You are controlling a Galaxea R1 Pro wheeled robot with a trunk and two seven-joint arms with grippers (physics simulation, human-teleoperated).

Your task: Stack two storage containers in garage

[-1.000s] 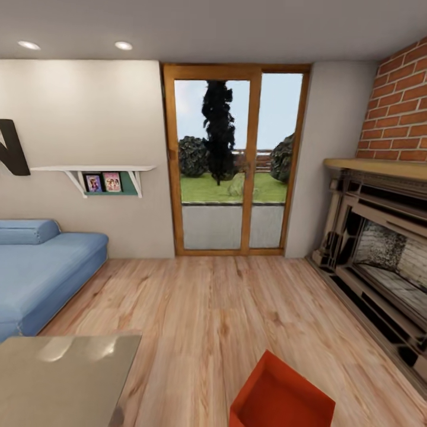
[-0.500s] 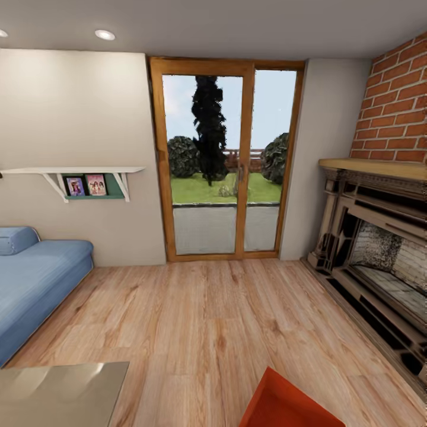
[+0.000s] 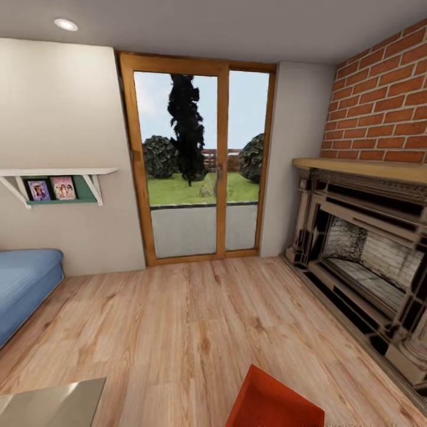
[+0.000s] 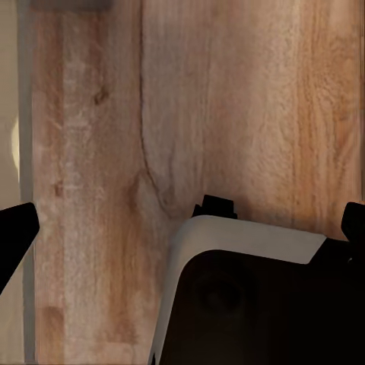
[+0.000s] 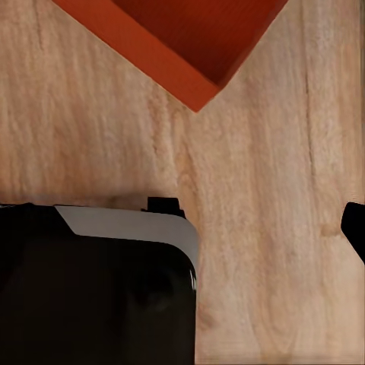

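I am in the living room, on its light wood-plank floor. One red-orange storage container sits on the planks at the lower edge of the head view, just right of centre. A corner of this open-top storage container also appears in the right wrist view. My right gripper hangs open above bare planks, apart from the bin. My left gripper is open too, over bare floor with nothing between its fingers. The garage is out of view.
Wood-framed glass doors stand straight ahead. A dark ornate fireplace under a red-brick chimney lines the right wall. A blue sofa is at the left, and a glossy table corner at the lower left.
The whole view has shifted as the camera turned right and moved closer: doors, shelf and sofa slid left, and more fireplace shows. The container stays at the lower edge.
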